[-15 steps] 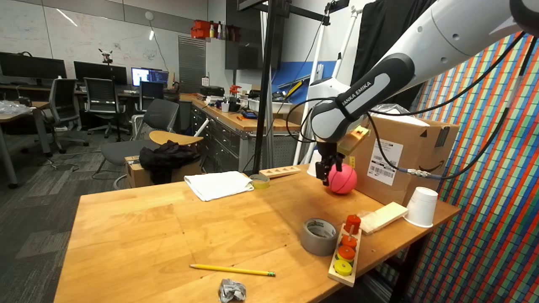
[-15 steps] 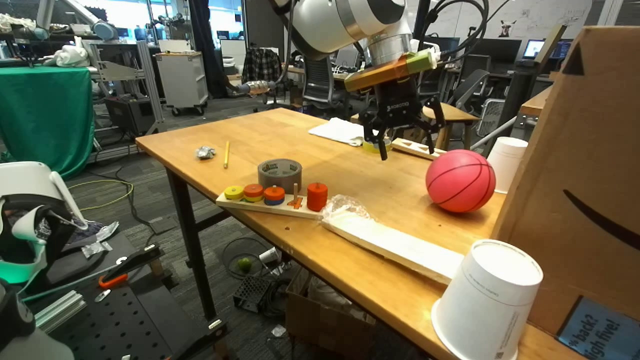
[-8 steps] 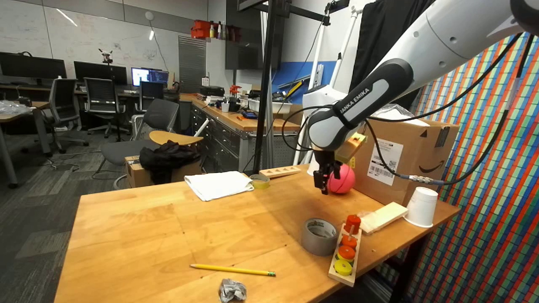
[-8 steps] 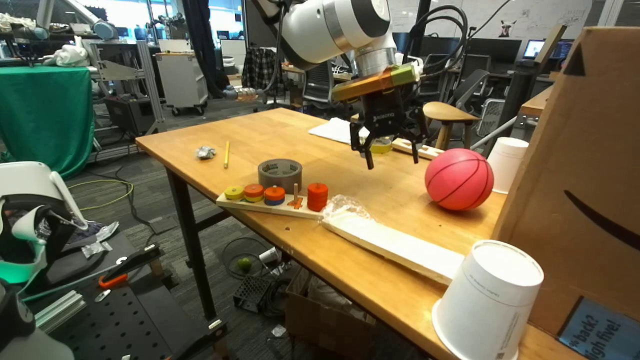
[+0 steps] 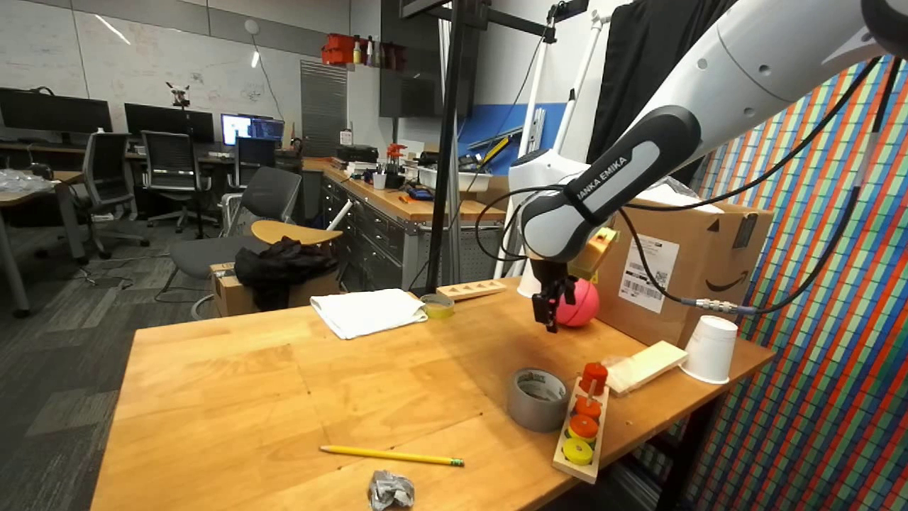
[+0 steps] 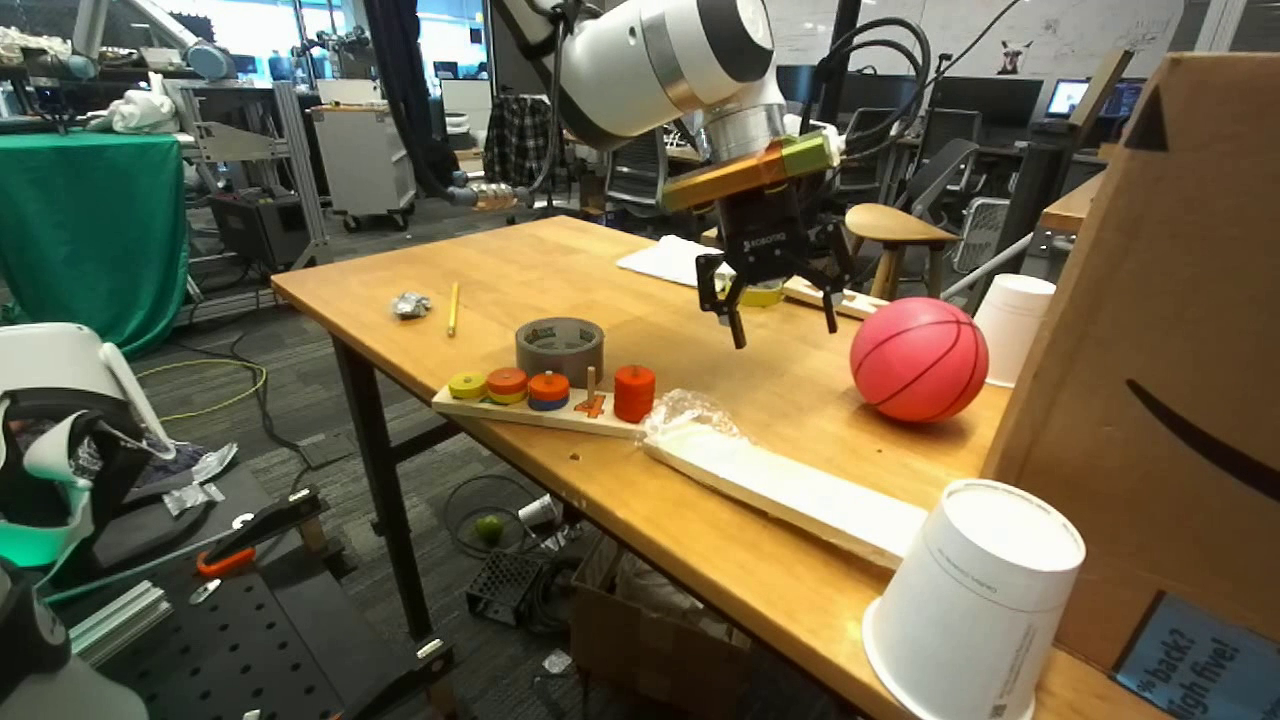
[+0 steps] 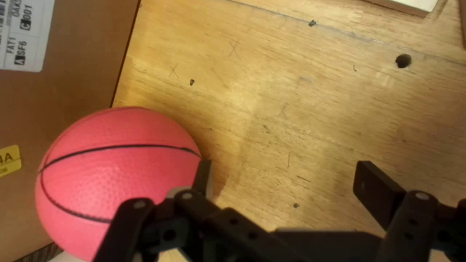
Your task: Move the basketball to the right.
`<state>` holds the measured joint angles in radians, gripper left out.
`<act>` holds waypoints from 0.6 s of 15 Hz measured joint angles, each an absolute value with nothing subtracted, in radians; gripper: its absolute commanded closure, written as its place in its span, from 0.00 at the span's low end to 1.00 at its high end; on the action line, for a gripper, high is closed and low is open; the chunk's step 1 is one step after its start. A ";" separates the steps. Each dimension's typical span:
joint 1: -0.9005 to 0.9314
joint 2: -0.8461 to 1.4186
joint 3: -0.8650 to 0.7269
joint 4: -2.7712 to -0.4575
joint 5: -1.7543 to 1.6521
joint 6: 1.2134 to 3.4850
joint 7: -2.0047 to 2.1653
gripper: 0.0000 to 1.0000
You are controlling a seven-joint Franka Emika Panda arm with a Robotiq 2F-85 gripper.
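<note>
The basketball (image 6: 918, 360), a pinkish-red ball with dark seams, rests on the wooden table (image 6: 640, 330) beside the cardboard box. In an exterior view it is partly hidden behind my gripper, its right side showing (image 5: 584, 305). My gripper (image 6: 785, 333) is open and empty, above the table and to the ball's left in that view. In the wrist view the ball (image 7: 120, 174) lies left of the gap between my fingers (image 7: 284, 174). The left finger overlaps the ball's right edge there; I cannot tell whether they touch. Bare table shows between the fingers.
The cardboard box (image 6: 1150, 300) stands right behind the ball. White cups stand behind the ball (image 6: 1014, 325) and at the near edge (image 6: 975, 600). A wooden board (image 6: 790, 490), a ring stacker (image 6: 545, 405) and a grey tape roll (image 6: 560, 350) lie along the near side.
My open gripper has moved left, away from the ball, and lower in an exterior view, mostly in the first half second. The ball has barely shifted.
</note>
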<state>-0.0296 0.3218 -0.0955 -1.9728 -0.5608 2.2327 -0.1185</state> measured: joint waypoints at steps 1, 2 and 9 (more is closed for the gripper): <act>-0.023 0.321 -0.089 -1.973 -0.570 2.234 -0.125 0.00; -0.015 0.321 -0.080 -1.973 -0.578 2.235 -0.131 0.00; 0.026 0.321 -0.042 -1.962 -0.588 2.234 -0.173 0.00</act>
<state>0.0261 0.3205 -0.0422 -1.9621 -0.5882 2.2343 -0.1726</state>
